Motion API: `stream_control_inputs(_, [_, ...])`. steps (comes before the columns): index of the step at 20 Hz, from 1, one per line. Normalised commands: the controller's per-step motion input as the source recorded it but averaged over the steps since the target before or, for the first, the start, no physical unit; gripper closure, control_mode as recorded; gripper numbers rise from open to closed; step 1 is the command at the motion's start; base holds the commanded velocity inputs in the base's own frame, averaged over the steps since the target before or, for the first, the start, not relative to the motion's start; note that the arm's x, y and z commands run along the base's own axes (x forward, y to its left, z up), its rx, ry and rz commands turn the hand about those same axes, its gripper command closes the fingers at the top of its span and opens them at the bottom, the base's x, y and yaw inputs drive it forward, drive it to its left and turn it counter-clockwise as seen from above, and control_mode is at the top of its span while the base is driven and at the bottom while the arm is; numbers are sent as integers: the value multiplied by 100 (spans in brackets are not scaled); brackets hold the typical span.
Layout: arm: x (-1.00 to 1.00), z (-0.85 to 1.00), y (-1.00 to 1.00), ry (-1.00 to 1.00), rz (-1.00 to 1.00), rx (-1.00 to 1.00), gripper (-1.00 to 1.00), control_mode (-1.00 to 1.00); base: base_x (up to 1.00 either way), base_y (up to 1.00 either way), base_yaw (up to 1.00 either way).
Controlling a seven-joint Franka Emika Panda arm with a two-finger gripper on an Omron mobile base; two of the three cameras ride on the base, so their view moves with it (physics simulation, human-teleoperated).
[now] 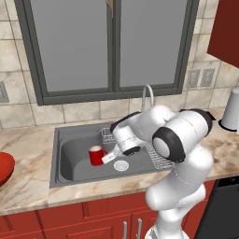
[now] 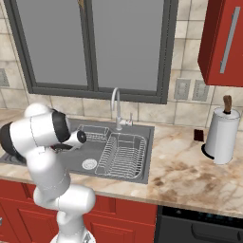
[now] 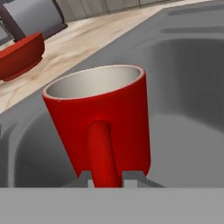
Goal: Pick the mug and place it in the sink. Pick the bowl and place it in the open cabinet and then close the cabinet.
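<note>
Here, unlabelled mug point(image 3: 103, 127) handle between fingers point(image 3: 131, 177), above sink point(image 1: 74, 161)

The bowl point(image 1: 4, 168) is cut by the left base view's left edge, the cabinet point(image 2: 223, 42) by the right base view's right edge, and the fingertips point(image 3: 131, 177) barely show beside the mug point(image 3: 103, 118) handle.

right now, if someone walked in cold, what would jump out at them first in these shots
The glossy red mug grabs the eye first: it sits upright down inside the grey sink, with the gripper closed on its handle. Next is the red bowl waiting on the marble counter left of the basin. The red cabinet hangs on the wall up to the right, above a paper towel roll.
</note>
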Motion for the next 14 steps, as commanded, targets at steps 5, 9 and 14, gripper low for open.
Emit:
stream_control_inputs(5, [10,-25,2,0,0,0,100,-100,0,0,0])
stream_control_inputs(9, [19,-24,1,0,0,0,100,-100,0,0,0])
stream_control_inputs(14, [16,-24,5,0,0,0,100,-100,0,0,0])
